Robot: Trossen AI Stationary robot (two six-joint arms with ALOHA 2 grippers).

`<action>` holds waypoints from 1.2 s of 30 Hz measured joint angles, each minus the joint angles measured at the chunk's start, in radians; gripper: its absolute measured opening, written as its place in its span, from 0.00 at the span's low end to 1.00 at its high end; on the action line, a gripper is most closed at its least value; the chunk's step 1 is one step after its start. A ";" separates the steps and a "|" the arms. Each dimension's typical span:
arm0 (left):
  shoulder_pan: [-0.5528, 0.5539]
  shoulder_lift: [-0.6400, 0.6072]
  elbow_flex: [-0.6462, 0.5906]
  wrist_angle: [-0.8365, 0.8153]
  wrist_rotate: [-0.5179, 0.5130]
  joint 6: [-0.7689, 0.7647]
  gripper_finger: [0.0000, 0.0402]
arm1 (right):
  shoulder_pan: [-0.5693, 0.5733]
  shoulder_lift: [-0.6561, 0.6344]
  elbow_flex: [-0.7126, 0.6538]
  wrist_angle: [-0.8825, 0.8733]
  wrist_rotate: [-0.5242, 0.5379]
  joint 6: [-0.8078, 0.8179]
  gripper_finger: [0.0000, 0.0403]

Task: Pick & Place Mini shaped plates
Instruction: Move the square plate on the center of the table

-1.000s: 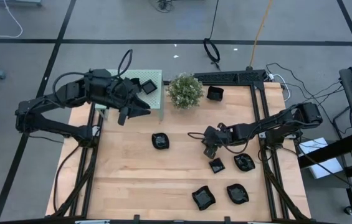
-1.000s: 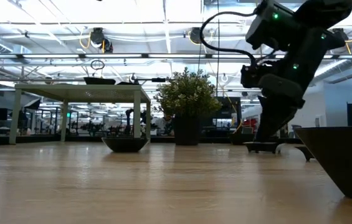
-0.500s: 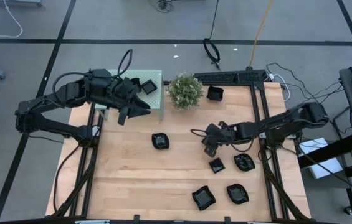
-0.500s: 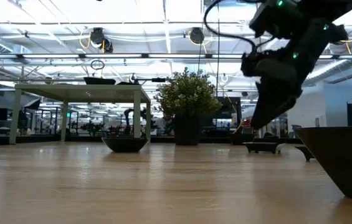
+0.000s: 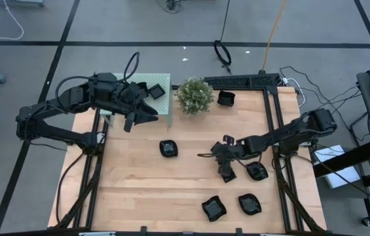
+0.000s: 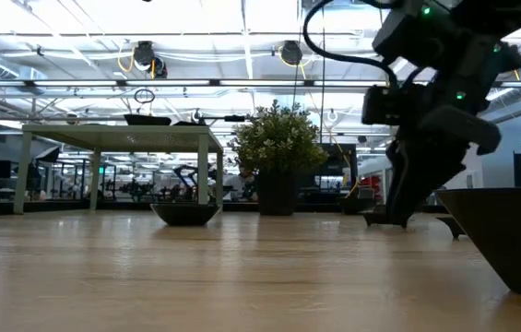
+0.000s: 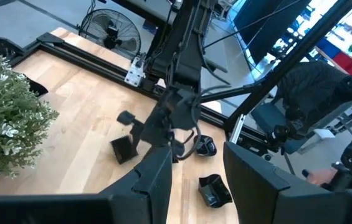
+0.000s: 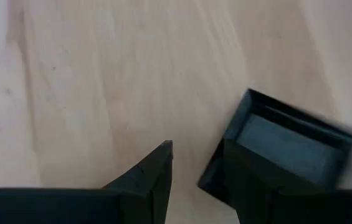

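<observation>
1. The right gripper (image 5: 224,172), dark and two-fingered, has moved level over the last second from above the bare wood to a small square glossy black dish (image 5: 227,174); it was held farther back before.
2. In the right wrist view its jaws stand spread, one dark finger (image 8: 154,177) over bare wood and the other lapping the near corner of that square dish (image 8: 285,146) (so the dish lies partly between the jaws, not yet pinched).
3. This reads as the approach to a grasp; lifting seems the next step.
4. The left gripper (image 5: 147,113) hangs unchanged, jaws apart, beside a pale green small table (image 5: 164,117) carrying another square black dish (image 5: 156,91).
5. Other mini plates lie on the pale, smooth-grained wooden tabletop (image 5: 132,183): a wavy-rimmed dish (image 5: 257,172) just beyond the right jaws, and one well apart (image 5: 168,149).
6. A leafy green potted plant (image 5: 194,95) stands behind.
</observation>
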 joint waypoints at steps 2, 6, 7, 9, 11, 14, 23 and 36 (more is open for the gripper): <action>0.000 0.000 0.000 0.000 -0.001 0.002 0.37 | 0.007 0.024 0.000 0.021 0.047 -0.001 0.33; 0.000 0.000 0.000 0.000 -0.001 0.001 0.37 | 0.007 0.050 0.001 0.064 0.178 -0.004 0.33; 0.000 0.000 0.000 0.000 -0.001 0.001 0.37 | 0.007 0.049 0.000 0.061 0.185 -0.004 0.33; 0.000 0.000 0.000 0.000 -0.001 0.001 0.37 | 0.008 0.049 0.000 0.069 0.184 -0.004 0.33; 0.000 0.000 0.000 0.000 -0.001 0.001 0.37 | 0.008 0.048 0.000 0.070 0.183 -0.004 0.33; 0.000 0.000 0.000 0.000 -0.001 0.007 0.37 | 0.008 0.040 0.000 0.085 0.186 -0.004 0.33; 0.000 0.000 0.000 0.000 -0.001 0.024 0.37 | 0.008 0.056 0.001 0.069 0.220 -0.088 0.33; 0.000 0.000 0.000 0.000 -0.002 0.021 0.37 | 0.008 0.127 0.003 0.123 0.249 -0.077 0.12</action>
